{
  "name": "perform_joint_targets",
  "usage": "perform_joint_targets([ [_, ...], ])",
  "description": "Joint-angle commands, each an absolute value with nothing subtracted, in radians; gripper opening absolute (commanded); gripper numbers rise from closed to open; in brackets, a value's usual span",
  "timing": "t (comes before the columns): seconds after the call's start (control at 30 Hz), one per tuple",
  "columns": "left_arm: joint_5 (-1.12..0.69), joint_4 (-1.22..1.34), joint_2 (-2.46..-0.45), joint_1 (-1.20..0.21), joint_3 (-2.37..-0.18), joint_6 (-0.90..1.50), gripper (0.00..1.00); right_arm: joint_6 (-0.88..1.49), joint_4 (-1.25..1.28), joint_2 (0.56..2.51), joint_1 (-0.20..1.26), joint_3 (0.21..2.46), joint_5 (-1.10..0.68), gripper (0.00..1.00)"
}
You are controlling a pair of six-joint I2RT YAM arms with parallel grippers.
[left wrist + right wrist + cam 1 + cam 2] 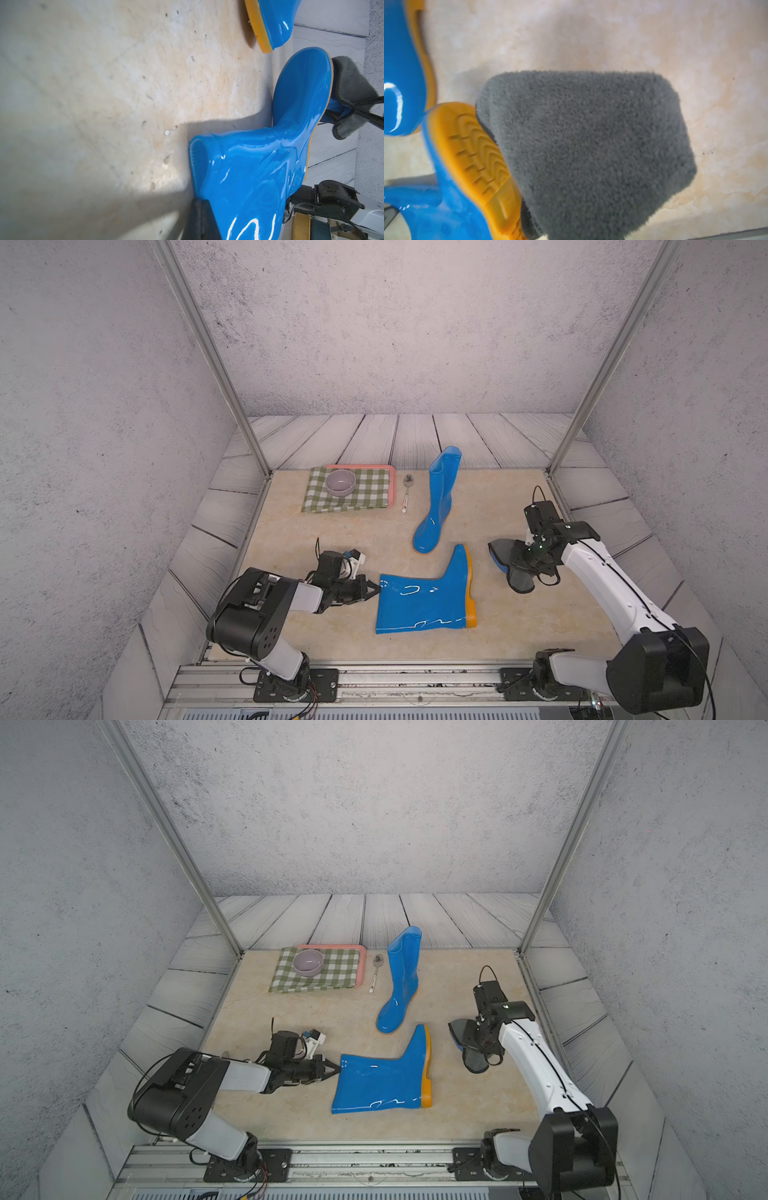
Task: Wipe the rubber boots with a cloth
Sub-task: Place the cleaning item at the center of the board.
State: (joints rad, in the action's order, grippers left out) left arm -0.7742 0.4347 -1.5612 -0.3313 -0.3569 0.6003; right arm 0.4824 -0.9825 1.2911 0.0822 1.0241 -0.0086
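The lying boot (419, 608) rests on its side at the front middle of the bench (332, 539), with its yellow-orange sole facing the right arm. The upright boot (438, 502) stands just behind it. The left tool (376, 587) is pinched closed on the lying boot's cuff. The right tool (525, 562) is clamped on the dark grey cloth (500, 548) and holds it near that sole.

Open bench (311, 526) lies between the tray (392, 487) and the lying boot (419, 605), and along the near edge. The upright boot (440, 497) stands mid-bench, its toe near the lying boot's, leaving a narrow gap; a spoon (406, 493) lies beside the tray, a cloth (500, 548) hangs near the sole.
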Motion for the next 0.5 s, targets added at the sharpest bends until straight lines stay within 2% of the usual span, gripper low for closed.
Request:
perform_joint_targets([
  [0.0,-0.763,0.407,-1.520,-0.331,-0.358,0.575,0.00,0.504,-0.881,1.343,0.028,0.984,-0.039,0.00],
  [0.03,-0.761,0.401,-1.511,-0.331,-0.358,0.573,0.00,0.507,-0.863,1.354,0.012,0.974,-0.039,0.00],
  [0.07,-0.762,0.396,-1.503,-0.331,-0.358,0.569,0.00,0.510,-0.838,1.367,-0.005,0.962,-0.052,0.06],
  [0.13,-0.768,0.393,-1.494,-0.331,-0.356,0.565,0.00,0.510,-0.801,1.387,-0.032,0.950,-0.085,0.22],
  [0.2,-0.781,0.403,-1.489,-0.331,-0.353,0.567,0.00,0.512,-0.753,1.385,-0.053,0.932,-0.119,0.46],
  [0.23,-0.785,0.405,-1.485,-0.332,-0.353,0.567,0.00,0.511,-0.744,1.380,-0.057,0.932,-0.128,0.51],
  [0.33,-0.785,0.402,-1.476,-0.331,-0.350,0.568,0.00,0.491,-0.761,1.334,-0.058,0.959,-0.124,0.60],
  [0.47,-0.792,0.402,-1.476,-0.331,-0.350,0.571,0.00,0.437,-0.816,1.197,-0.058,1.013,-0.078,0.65],
])
